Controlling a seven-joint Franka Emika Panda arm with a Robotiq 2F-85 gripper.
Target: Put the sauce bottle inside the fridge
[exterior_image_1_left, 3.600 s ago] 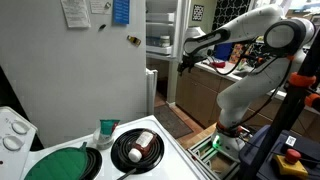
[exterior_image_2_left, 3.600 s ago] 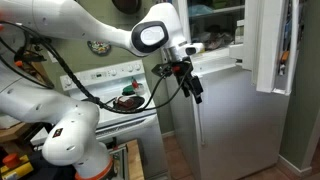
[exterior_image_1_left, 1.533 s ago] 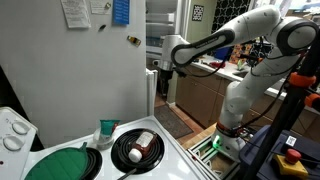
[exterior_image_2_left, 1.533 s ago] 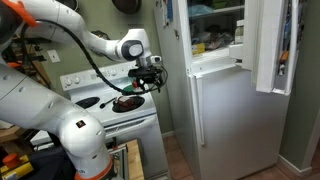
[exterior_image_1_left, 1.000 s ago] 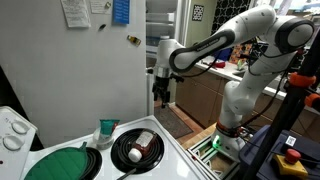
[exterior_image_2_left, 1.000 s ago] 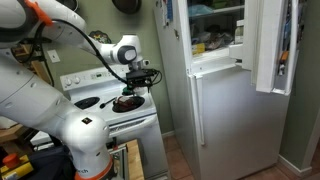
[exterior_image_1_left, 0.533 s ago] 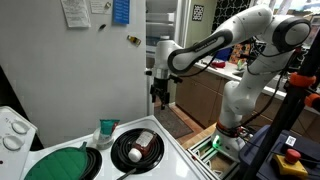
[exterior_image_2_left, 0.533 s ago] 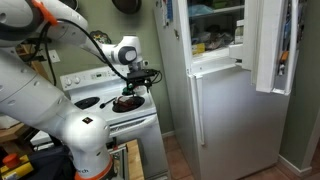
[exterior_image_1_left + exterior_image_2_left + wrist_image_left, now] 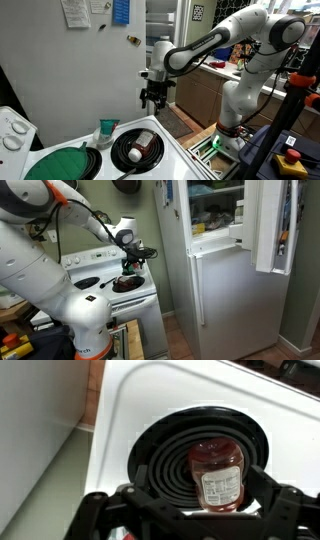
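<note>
The sauce bottle point(image 9: 218, 475) lies flat in the middle of the black burner point(image 9: 160, 448), on the white stove top point(image 9: 150, 390) near its edge. The gripper point(image 9: 151, 100) hangs in open air above it, spread wide and holding nothing. In the wrist view the gripper hides the bottle's lower end. The fridge point(image 9: 215, 290) has its top door open, and the things on its shelves are too blurry to name.

White enamel stove top point(image 9: 178, 156) carries everything; also seen in wrist view point(image 9: 130, 400). Black spiral coil burner point(image 9: 120, 157) sits recessed in it, near the edge. Dark red-brown sauce bottle point(image 9: 143, 145) lies on its side across burner coils, pale label up in wrist view point(image 9: 220, 476). Round flat green disc point(image 9: 60, 164) just beside burner. Green-and-white cup-like container point(image 9: 107, 131) upright behind, between disc and burner.
</note>
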